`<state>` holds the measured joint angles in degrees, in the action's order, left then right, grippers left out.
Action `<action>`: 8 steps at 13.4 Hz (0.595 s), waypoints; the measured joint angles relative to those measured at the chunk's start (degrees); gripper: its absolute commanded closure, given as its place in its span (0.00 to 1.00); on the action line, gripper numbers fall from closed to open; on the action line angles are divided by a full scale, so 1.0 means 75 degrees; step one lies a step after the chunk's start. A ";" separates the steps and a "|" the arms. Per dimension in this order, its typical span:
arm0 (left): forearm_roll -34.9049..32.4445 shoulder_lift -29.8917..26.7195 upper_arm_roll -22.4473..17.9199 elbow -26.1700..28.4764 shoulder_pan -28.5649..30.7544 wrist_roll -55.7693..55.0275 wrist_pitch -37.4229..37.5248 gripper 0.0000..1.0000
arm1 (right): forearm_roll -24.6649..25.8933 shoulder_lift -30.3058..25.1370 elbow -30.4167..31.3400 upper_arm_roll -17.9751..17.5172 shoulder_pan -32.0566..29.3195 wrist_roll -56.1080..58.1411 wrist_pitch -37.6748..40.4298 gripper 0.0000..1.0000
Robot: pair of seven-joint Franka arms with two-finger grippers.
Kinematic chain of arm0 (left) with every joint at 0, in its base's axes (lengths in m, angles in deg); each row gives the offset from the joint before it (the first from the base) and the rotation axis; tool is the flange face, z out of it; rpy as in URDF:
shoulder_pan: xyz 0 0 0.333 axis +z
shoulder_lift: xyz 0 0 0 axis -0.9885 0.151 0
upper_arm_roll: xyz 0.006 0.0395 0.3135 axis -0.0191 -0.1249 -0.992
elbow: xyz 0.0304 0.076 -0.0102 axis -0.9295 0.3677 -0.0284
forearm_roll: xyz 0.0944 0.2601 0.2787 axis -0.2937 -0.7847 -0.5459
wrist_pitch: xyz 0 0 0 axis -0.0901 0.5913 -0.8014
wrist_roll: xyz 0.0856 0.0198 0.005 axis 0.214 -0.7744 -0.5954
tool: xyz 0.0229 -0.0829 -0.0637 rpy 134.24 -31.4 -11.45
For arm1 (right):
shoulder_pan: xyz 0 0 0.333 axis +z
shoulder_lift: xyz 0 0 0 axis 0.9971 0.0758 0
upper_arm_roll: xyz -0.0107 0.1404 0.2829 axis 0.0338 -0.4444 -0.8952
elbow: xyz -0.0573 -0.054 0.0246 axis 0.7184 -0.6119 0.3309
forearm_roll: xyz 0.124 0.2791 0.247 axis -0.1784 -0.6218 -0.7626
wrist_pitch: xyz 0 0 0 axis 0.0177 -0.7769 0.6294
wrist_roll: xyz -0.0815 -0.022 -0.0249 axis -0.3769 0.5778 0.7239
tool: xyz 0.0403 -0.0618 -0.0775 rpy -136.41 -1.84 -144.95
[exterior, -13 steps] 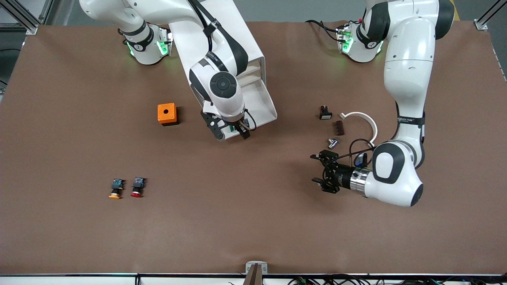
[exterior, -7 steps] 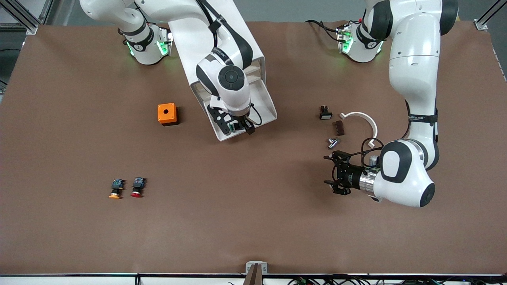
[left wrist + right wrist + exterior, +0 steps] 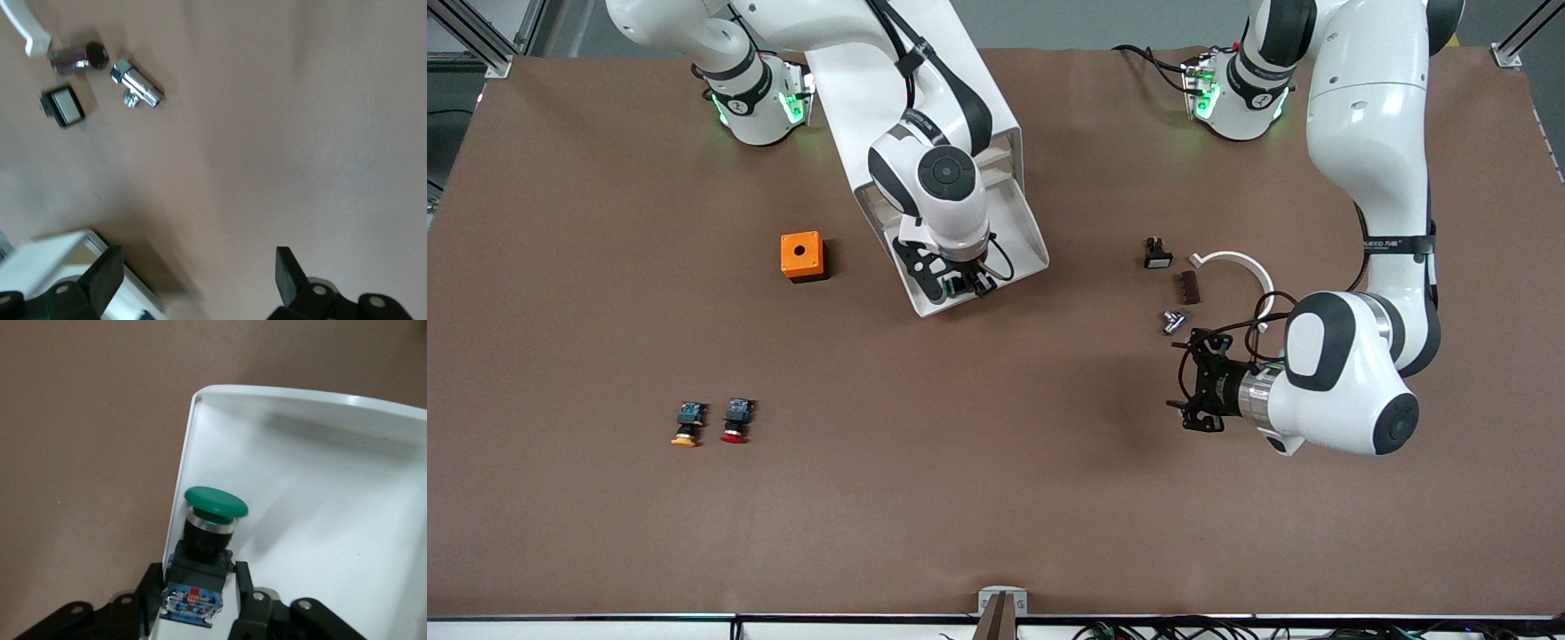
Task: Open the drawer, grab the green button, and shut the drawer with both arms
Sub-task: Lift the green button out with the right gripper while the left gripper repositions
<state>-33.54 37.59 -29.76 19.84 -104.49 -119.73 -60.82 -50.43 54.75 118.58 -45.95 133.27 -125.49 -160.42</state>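
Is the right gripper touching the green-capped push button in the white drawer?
Touching. The right wrist view shows the right gripper with both jaws pressed against the button's blue-black body, over the open drawer.

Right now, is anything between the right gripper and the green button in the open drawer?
Nothing visible. The right gripper already has its fingers on either side of the button's dark body, inside the drawer by its wall.

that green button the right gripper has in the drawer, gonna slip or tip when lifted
The green button looks rigid and probably light. The right gripper pinches its blocky body, whose flat sides should resist slipping. Its wide cap sits away from the fingers, so it might pivot slightly. It lies at the drawer wall.
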 measured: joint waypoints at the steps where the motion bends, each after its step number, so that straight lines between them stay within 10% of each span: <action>1: -0.0148 -0.0023 0.0000 0.0000 -0.0021 0.0562 0.0092 0.00 | 0.0008 -0.0004 -0.0001 0.0000 0.0003 0.0000 -0.0001 0.97; 8: -0.1256 -0.0020 0.0038 0.0090 -0.0558 0.2540 0.0187 0.00 | 0.0040 -0.0033 -0.0608 0.0106 -0.0085 0.0744 0.0634 1.00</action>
<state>-42.96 37.44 -29.47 20.52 -108.67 -100.68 -59.42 -50.13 54.50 114.02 -45.15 132.64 -119.91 -155.66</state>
